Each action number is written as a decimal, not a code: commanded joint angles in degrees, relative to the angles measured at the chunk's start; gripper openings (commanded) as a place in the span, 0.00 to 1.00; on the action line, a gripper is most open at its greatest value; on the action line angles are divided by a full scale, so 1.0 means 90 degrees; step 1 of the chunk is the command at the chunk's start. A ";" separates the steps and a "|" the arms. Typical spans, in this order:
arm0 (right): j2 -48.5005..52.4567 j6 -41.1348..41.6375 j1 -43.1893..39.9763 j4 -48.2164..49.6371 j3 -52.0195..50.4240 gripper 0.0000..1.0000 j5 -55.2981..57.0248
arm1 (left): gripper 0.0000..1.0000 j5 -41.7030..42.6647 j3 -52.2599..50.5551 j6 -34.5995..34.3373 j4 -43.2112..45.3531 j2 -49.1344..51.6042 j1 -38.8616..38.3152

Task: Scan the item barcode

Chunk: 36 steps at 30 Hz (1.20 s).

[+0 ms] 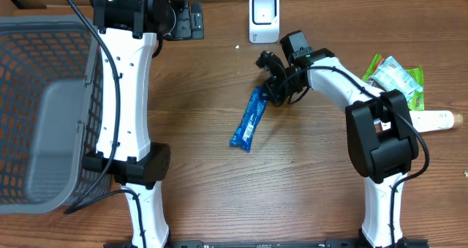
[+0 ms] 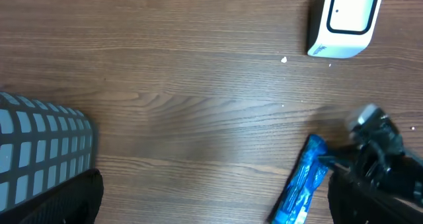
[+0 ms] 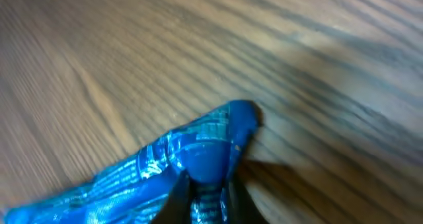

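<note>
A long blue foil packet (image 1: 248,118) lies slanted on the wood table, its upper end under my right gripper (image 1: 268,94). In the right wrist view the two dark fingers pinch the packet's crimped end (image 3: 205,178), so that gripper is shut on it. The packet (image 2: 301,183) also shows at the lower right of the left wrist view, beside the right arm's dark fingers (image 2: 370,164). A white barcode scanner (image 1: 264,17) stands at the table's back edge, seen again as the scanner (image 2: 344,19). My left gripper (image 2: 211,204) hangs open over bare wood, left of the packet.
A grey mesh basket (image 1: 44,102) fills the left side, its corner (image 2: 39,151) showing near my left finger. Green snack packets (image 1: 395,80) and a white tube (image 1: 435,120) lie at the right. My black left gripper hangs at the back.
</note>
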 commanded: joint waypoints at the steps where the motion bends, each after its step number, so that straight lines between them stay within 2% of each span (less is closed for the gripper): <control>1: 0.0012 0.1426 -0.0364 -0.0313 0.0294 0.04 0.0607 | 1.00 -0.0080 0.0044 0.0000 -0.0007 0.0044 0.0063; 7: -0.0192 0.4158 -0.1032 -0.1831 0.0619 0.04 0.1583 | 1.00 -0.0080 0.0044 0.0000 -0.0007 0.0044 0.0063; 9: -0.0194 0.4583 -0.1268 -0.2361 0.0619 0.05 0.1545 | 1.00 -0.0080 0.0044 0.0000 -0.0007 0.0044 0.0063; 10: -0.0194 0.4566 -0.1328 -0.2523 0.0617 0.09 0.1484 | 1.00 -0.0080 0.0044 0.0000 -0.0007 0.0044 0.0063; 14: -0.0197 0.4238 -0.1423 -0.3349 0.0617 0.44 0.1324 | 1.00 -0.0080 0.0044 0.0000 -0.0007 0.0044 0.0063; 16: -0.0197 0.3806 -0.1413 -0.3594 0.0617 0.69 0.1120 | 1.00 -0.0078 0.0044 0.0000 -0.0007 0.0044 0.0063; 19: -0.0197 0.3045 -0.1392 -0.3687 0.0617 0.81 0.0801 | 1.00 -0.0080 0.0044 0.0000 -0.0007 0.0044 0.0063; 25: -0.0194 0.2021 -0.1379 -0.3461 0.0600 0.85 0.0726 | 1.00 -0.0080 0.0044 0.0000 -0.0007 0.0044 0.0063; 31: -0.0194 0.1914 -0.1379 -0.2720 0.0236 0.84 0.0726 | 1.00 -0.0080 0.0044 0.0000 -0.0007 0.0044 0.0063; 36: -0.0189 0.1889 -0.1379 -0.2234 -0.0243 0.78 0.0721 | 1.00 -0.0078 0.0044 0.0000 -0.0007 0.0044 0.0063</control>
